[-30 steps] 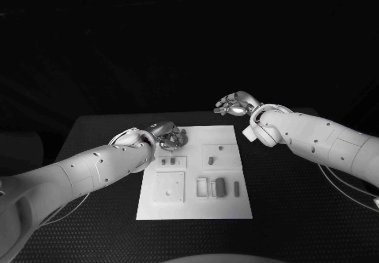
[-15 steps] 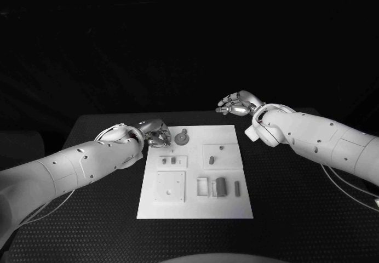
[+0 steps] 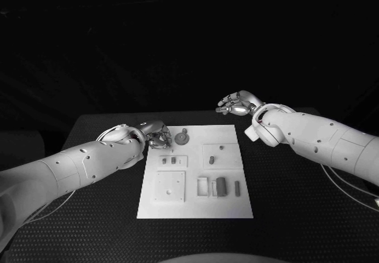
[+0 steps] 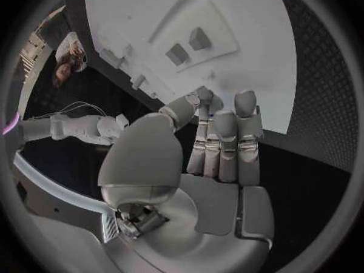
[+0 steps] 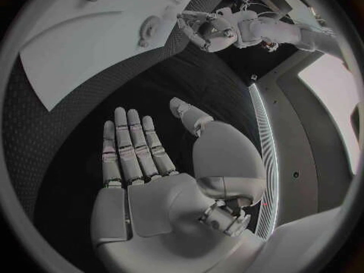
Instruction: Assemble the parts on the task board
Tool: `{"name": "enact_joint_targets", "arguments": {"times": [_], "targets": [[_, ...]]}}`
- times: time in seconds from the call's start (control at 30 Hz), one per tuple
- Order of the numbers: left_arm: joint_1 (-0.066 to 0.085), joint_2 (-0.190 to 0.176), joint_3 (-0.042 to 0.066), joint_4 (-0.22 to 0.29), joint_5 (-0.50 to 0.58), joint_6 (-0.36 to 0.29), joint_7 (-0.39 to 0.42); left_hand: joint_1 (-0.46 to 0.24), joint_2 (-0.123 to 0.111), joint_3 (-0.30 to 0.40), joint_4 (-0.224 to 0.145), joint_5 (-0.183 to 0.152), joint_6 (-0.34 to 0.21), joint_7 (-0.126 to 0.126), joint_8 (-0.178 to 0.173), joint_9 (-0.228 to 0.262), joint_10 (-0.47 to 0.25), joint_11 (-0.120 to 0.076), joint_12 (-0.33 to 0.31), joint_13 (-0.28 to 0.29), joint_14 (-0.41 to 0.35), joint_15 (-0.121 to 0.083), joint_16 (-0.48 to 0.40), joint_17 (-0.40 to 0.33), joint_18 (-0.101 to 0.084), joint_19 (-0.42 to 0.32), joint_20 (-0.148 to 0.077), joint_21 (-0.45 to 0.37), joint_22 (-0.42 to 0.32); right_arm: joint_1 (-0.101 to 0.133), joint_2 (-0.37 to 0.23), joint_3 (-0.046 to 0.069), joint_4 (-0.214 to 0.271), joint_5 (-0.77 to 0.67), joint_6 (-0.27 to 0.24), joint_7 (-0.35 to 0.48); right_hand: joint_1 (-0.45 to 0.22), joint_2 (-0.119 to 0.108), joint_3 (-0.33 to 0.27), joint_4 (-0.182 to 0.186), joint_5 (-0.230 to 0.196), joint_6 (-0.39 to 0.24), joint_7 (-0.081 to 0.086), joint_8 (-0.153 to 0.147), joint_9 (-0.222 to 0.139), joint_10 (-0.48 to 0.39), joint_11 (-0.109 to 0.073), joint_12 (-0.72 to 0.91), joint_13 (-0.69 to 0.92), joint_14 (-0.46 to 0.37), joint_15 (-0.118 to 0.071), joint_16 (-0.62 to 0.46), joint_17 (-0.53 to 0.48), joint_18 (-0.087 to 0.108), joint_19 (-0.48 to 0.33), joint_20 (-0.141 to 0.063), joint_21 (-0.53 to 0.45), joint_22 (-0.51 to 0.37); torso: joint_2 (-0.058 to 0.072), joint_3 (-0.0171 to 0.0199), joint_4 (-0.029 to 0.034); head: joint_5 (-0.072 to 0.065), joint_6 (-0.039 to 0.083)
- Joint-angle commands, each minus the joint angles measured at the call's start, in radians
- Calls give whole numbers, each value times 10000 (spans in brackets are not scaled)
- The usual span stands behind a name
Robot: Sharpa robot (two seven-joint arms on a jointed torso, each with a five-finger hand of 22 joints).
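Left hand (image 3: 156, 135) barely shifted, fingers empty; right hand (image 3: 237, 103) spread.

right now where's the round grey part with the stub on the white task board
In the head view the round grey part lies at the white task board's far left corner, just right of the left hand.

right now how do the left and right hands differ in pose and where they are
The left hand sits low at the white task board's far left corner, fingers curled in towards the thumb in its wrist view; the right hand is raised beyond the board's far right corner, over the black table, palm open. Both silver hands hold nothing.
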Motion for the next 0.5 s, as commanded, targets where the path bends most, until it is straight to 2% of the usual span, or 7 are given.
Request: {"name": "enact_joint_targets", "arguments": {"times": [0.03,0.17,0.5], "targets": [[-9,61,-33,-98,-80,195,7,12,150,46,-10,27,68,3,18,17,262,118,34,429,52,-38,-48,13,674,24,-65,-46,131,-1,4,4,10,-6,57,111,59,40,-59,-16,-41,-80,319,65,-13,88,-16,-50,-7,-20,58,10,-13,-135,-65,3,-52,13,-2,14,3,10,-15],[-10,78,-107,-132,-104,287,-22,8,158,45,-8,23,66,4,16,17,263,119,30,433,50,-37,-50,17,671,23,-67,-50,133,-1,4,4,24,-6,58,113,60,40,-59,-16,-41,-80,320,67,-16,89,-16,-51,-7,-20,59,11,-15,-135,-66,3,-52,14,-3,21,-1,15,-13],[-25,104,-152,-136,-178,460,-55,-1,176,44,-7,18,62,6,12,17,264,120,18,441,46,-36,-55,27,663,20,-71,-61,136,-1,7,4,9,-6,58,118,61,41,-59,-16,-41,-81,320,72,-23,91,-16,-56,-7,-21,59,14,-22,-135,-67,3,-53,18,-1,22,-3,5,-34]]}}
